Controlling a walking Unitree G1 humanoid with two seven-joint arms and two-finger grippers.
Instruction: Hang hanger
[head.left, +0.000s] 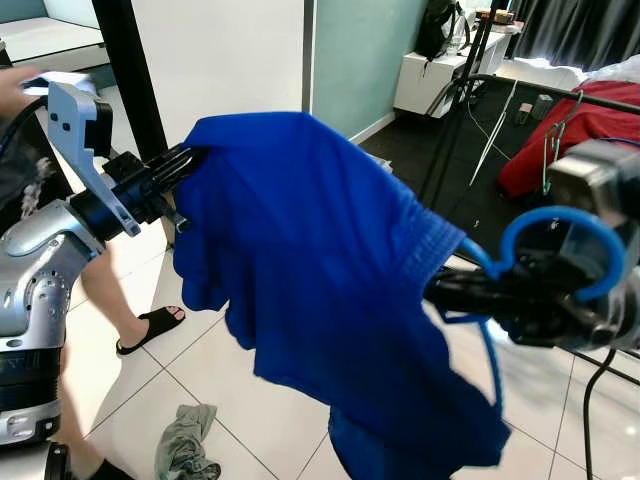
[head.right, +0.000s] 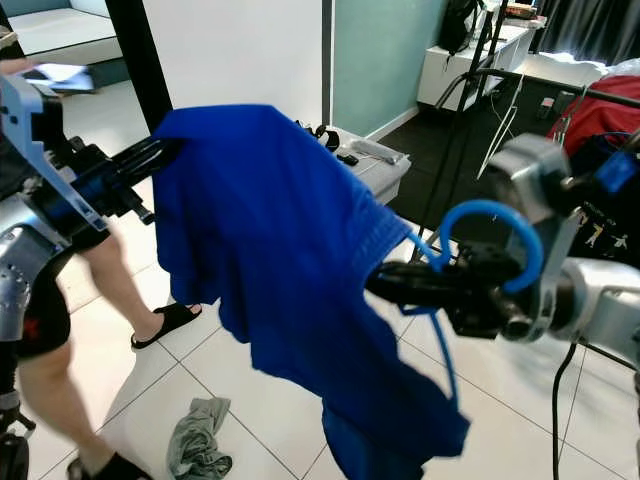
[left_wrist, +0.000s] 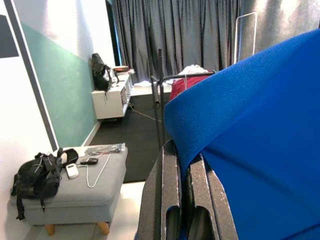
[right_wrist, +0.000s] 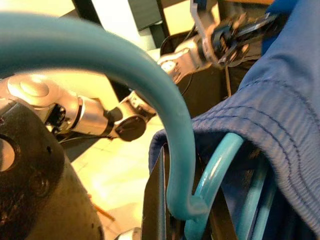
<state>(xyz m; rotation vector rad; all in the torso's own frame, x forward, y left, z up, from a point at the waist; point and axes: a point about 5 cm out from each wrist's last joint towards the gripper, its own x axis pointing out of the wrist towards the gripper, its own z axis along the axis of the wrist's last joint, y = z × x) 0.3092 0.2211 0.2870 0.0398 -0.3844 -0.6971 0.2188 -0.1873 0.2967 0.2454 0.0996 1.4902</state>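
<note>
The left gripper (head.left: 188, 160) is pinching the blue fabric garment (head.left: 320, 280) while the right gripper (head.left: 440, 292) is clamping the light-blue plastic hanger (head.left: 560, 235).

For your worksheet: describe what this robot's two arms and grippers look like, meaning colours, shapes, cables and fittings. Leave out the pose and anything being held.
Both arms are silver metal with rounded joint housings. The left gripper has two long black fingers with slotted inner faces, and a pale grey angular bracket sits on top of its wrist. The right gripper is likewise black and long-fingered, with a black wrist block, a grey camera housing above it and a black cable hanging below.
</note>
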